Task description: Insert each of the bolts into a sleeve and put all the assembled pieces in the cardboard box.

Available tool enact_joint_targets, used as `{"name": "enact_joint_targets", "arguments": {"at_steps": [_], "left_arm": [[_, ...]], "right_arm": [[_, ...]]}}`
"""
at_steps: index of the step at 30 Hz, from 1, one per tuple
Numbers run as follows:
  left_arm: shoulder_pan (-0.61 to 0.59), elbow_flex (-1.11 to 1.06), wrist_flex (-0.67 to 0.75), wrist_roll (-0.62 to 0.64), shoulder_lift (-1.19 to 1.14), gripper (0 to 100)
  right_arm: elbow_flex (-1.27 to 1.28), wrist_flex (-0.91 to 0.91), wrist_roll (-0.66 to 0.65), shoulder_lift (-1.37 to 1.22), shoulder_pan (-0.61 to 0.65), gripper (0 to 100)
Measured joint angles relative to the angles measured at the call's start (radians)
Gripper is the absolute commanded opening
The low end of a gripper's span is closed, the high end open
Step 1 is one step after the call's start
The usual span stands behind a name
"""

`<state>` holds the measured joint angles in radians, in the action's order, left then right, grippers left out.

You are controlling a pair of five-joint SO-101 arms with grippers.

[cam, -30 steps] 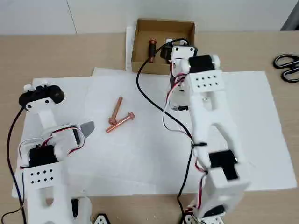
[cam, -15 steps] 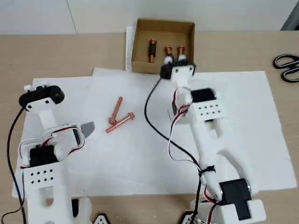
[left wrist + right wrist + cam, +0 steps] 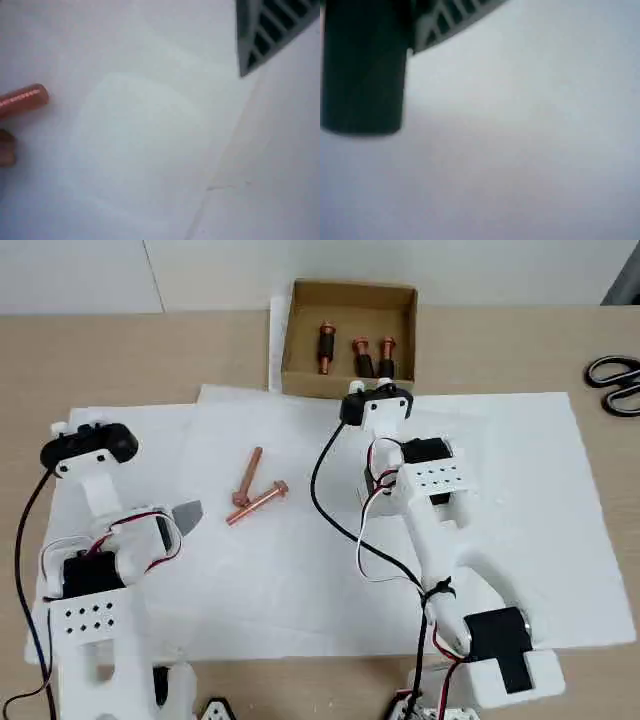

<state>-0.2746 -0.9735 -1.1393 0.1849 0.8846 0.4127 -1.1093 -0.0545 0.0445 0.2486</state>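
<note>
Bolts number five. Three sleeved bolts (image 3: 361, 357) lie side by side in the one box (image 3: 300, 300), at the table's (image 3: 150, 350) far edge. Two bare bolts (image 3: 257, 503) lie close together in a V on the white paper (image 3: 520, 500). One pair of scissors (image 3: 615, 380) lies on the table, well apart from them. The left gripper (image 3: 188, 512) hangs over the paper just beside the bare bolts, touching neither; how wide it stands cannot be told. The right gripper (image 3: 378, 400) sits over the paper just short of the box's near wall; its opening and anything it may hold cannot be told.
</note>
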Motion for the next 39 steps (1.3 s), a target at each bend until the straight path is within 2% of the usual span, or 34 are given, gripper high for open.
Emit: {"name": "enact_joint_targets", "arguments": {"at_steps": [27, 39], "left_arm": [[0.000, 0.000, 0.000, 0.000, 0.000, 32], [0.000, 0.000, 0.000, 0.000, 0.000, 32]], "right_arm": [[0.052, 0.003, 0.000, -0.002, 0.037, 13.1], [0.110, 0.066, 0.000, -0.002, 0.035, 12.9]]}}
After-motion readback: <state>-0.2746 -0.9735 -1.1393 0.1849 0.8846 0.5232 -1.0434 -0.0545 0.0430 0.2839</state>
